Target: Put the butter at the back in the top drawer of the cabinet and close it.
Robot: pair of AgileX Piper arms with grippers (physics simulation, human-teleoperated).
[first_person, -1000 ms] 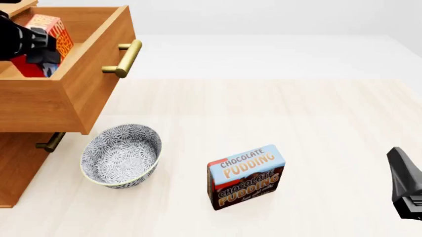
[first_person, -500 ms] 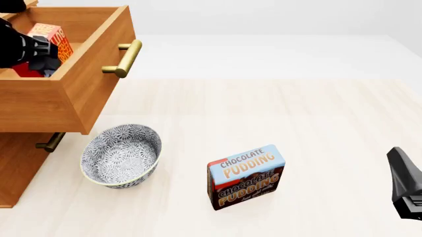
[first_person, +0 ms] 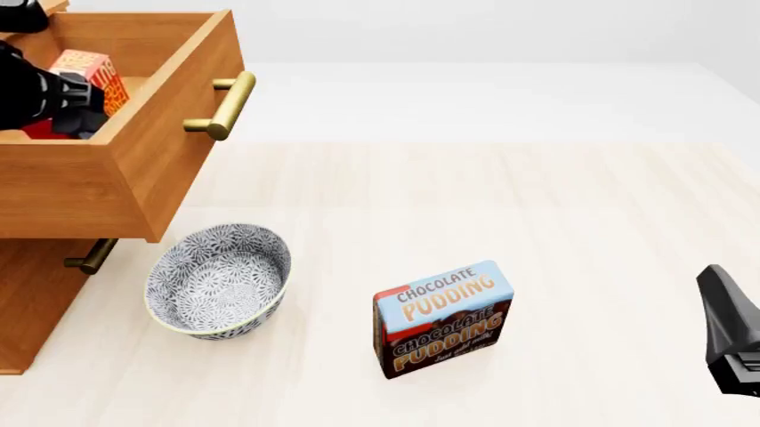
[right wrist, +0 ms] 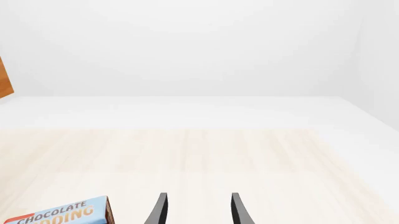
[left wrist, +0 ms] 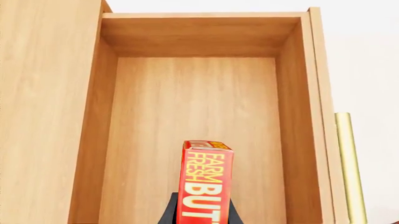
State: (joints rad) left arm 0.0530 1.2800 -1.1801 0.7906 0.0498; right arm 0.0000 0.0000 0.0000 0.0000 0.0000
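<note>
The red and orange butter (first_person: 98,76) box hangs inside the pulled-out top drawer (first_person: 142,169) of the cabinet (first_person: 30,302), and my left gripper (first_person: 69,105) is shut on it. In the left wrist view the butter (left wrist: 206,184) stands on edge between the black fingers (left wrist: 169,215), above the drawer's bare wooden floor (left wrist: 193,107). My right gripper (right wrist: 196,210) is open with nothing in it, low at the right edge of the table (first_person: 734,342).
A patterned grey bowl (first_person: 219,279) stands just in front of the open drawer. The chocolate pudding box (first_person: 443,318) stands upright near the table's middle front. The drawer's brass handle (first_person: 223,105) sticks out to the right; a lower drawer's handle (first_person: 91,257) shows beneath.
My left gripper has carried the butter a little further back and down into the drawer. The right arm has stayed still.
</note>
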